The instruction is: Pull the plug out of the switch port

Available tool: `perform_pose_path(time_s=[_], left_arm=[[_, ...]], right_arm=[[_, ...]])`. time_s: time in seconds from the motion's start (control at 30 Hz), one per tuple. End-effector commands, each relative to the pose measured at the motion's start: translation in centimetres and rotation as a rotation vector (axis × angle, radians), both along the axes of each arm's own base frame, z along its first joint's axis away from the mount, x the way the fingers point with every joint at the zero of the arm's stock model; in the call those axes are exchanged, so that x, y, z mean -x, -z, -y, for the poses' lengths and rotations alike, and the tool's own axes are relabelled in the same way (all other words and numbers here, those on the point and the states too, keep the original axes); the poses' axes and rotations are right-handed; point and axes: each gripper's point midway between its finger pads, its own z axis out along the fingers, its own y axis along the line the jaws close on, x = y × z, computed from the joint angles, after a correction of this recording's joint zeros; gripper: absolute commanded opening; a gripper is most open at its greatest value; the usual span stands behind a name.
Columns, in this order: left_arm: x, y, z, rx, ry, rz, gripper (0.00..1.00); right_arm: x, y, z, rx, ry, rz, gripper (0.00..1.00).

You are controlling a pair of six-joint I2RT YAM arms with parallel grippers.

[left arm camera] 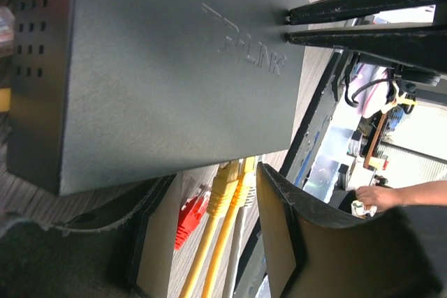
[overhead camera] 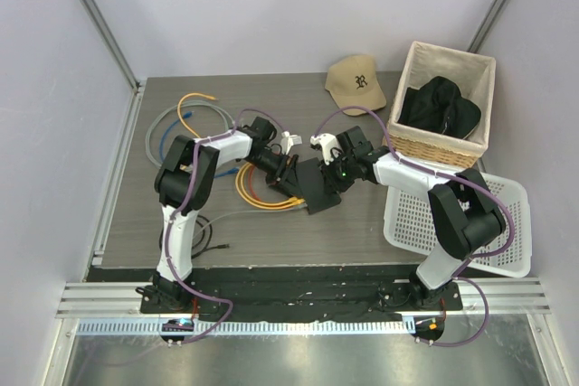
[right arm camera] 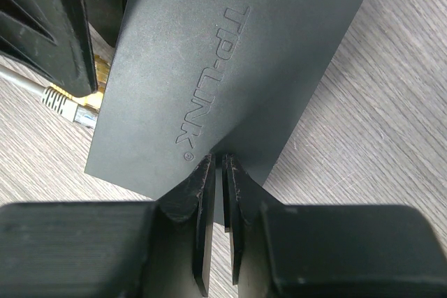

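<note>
Black TP-Link switch [overhead camera: 323, 185] lay flat mid-table [overhead camera: 271, 234] between both arms; right gripper [right arm camera: 218, 160] had fingers almost together, tips on the switch's top edge, nothing between; left gripper [left arm camera: 215, 176] stood half open, straddling two yellow plugs [left arm camera: 235, 181] at the switch's side, unclamped.

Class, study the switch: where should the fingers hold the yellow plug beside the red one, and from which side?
Pinch the yellow plug on its stiff body just outside the switch, coming from the cable side: it juts straight out of that edge.
</note>
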Motion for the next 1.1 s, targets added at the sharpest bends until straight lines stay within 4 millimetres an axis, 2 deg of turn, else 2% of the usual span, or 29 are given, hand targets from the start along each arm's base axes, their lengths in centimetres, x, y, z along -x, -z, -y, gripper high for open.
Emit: perform_pose_path(time_s=[0.0,0.27,0.37,0.47,0.63,0.77,0.9,1.07], left_arm=[[0.2,0.2,0.8,-0.013,0.011,0.029,0.5],[0.7,0.6,1.1,-0.031,0.036,0.033,0.47],[0.9,0.1,1.3,-0.002,0.054,0.033,0.47],[1.0,-0.9,1.4,0.076,0.078,0.008,0.53],[0.1,0.0,0.6,0.056,0.029,-0.011,0.61],[-0.3,1.3,-0.4,-0.024,0.007,0.026,0.56],[-0.5,1.6,-0.6,-0.044,-0.002,0.038,0.51],[-0.3,1.3,-0.5,-0.018,0.001,0.023,0.51]], right_arm=[[2.2,2.3,1.0,0.047,0.01,-0.096,0.18],[2.3,2.2,1.2,0.049,0.006,-0.088,0.18],[2.4,2.2,1.3,0.05,0.006,-0.085,0.18],[2.5,2.2,1.4,0.051,0.007,-0.082,0.18],[2.6,2.2,1.4,0.051,0.007,-0.082,0.18],[2.6,2.2,1.4,0.054,0.008,-0.084,0.18],[2.4,2.3,1.3,0.052,0.007,-0.083,0.18],[2.2,2.3,1.2,0.05,0.007,-0.083,0.18]])
